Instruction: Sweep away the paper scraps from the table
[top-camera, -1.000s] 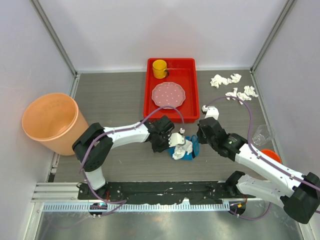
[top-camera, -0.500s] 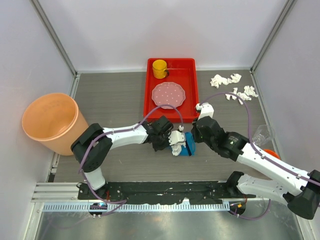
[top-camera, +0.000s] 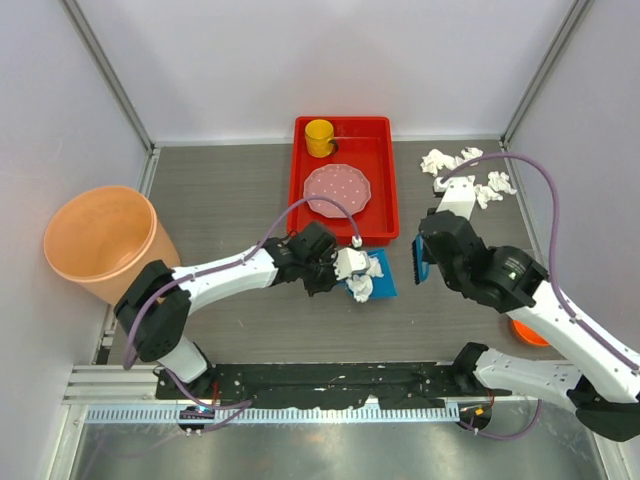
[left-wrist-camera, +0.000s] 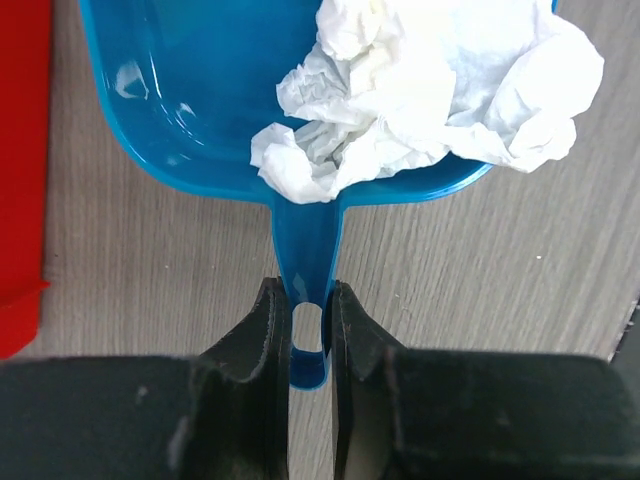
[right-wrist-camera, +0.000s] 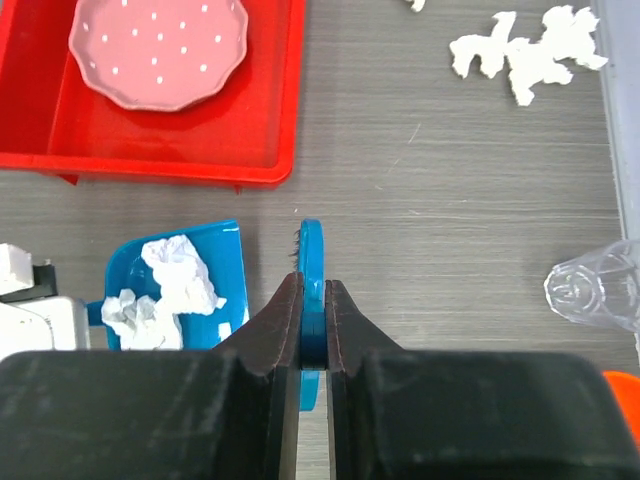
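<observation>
Your left gripper (left-wrist-camera: 305, 300) is pinched on the handle of the blue dustpan (left-wrist-camera: 180, 100), whose pan sits just beyond its fingers. Two crumpled paper scraps (left-wrist-camera: 430, 80) lie in the pan, one spilling over its rim. Your right gripper (right-wrist-camera: 313, 300) is clamped on the blue brush (right-wrist-camera: 310, 245), held edge-on to the right of the dustpan and apart from it. The left arm stretches low across the tabletop (top-camera: 220, 190) towards the centre; the right arm is bent at the elbow. Beyond, the red tray (right-wrist-camera: 150, 170) holds a pink dotted plate (top-camera: 336, 188) and a yellow cup (top-camera: 319, 136). The other scraps (top-camera: 438, 161) lie loose at the far right, well apart from both grippers
</observation>
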